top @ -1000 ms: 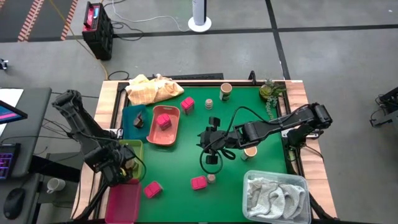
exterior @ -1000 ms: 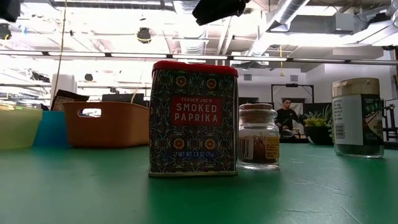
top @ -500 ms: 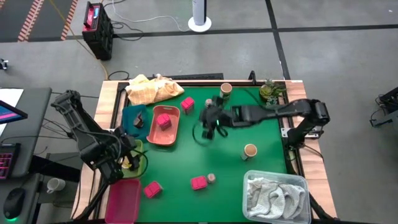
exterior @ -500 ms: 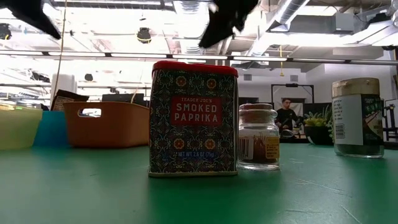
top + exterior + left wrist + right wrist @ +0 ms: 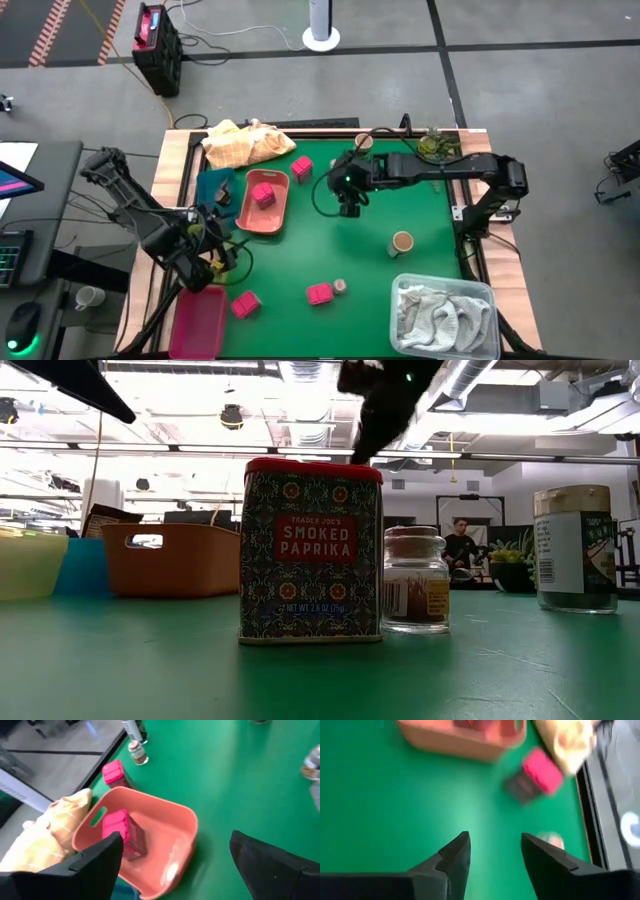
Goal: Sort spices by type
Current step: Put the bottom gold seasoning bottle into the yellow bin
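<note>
In the high view my right gripper (image 5: 348, 200) hangs open above the far middle of the green table, near a pink packet (image 5: 302, 168). Its wrist view shows the open fingers (image 5: 492, 852) over bare green, the pink packet (image 5: 540, 775) and a small jar (image 5: 550, 840) ahead. A second pink packet (image 5: 263, 194) stands in the salmon tray (image 5: 262, 218). Two others (image 5: 245, 303) (image 5: 319, 293) and a small jar (image 5: 340, 287) stand near the front edge. Tan cups (image 5: 402, 241) (image 5: 363, 143) stand on the table. My left gripper (image 5: 212, 252) hovers open over the lime tray.
A blue tray (image 5: 212, 182) holds a dark piece beside the salmon tray. The magenta tray (image 5: 200, 320) sits at the near left corner. Yellow cloth (image 5: 245, 143) lies at the far left, a white-grey cloth in a clear bin (image 5: 445, 315) at the near right, and a plant (image 5: 435, 146) at the far right.
My right gripper has swung from the middle of the table toward the far edge, staying above the surface, and now hangs near the far pink packet. My left gripper has shifted slightly toward the table's middle. No spice has moved.
</note>
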### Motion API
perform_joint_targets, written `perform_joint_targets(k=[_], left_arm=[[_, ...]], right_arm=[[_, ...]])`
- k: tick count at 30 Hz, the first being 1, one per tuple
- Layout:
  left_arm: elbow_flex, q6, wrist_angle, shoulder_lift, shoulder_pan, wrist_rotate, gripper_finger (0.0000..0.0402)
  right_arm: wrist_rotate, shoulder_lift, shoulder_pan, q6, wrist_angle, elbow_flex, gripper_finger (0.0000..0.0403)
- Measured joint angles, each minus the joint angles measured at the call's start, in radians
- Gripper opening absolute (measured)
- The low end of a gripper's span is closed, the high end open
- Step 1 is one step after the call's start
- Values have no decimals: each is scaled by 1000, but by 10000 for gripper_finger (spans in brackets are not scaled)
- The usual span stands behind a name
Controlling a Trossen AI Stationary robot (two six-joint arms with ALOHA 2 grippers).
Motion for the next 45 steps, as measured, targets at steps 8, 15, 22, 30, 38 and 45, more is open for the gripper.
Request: perform_joint_targets(k=[8,15,22,30,38,45], left_arm=[[0,59,34,0,34,-16,349],[0,122,41,0,97,-45,349],[0,231,44,0,152,-52,349],[0,363,45,0,223,-52,349],[0,448,45,0,250,-53,349],[-1,461,45,0,266,-55,349]], right_arm=[[-23,-2,71,101,-356,0,237],[-49,-3,149,305,-487,0,238],[-59,-3,214,414,-568,0,267],[-224,-3,267,541,-588,0,341],[-273,-3,327,660,-685,0,397],[-186,-3,353,704,-779,0,392]])
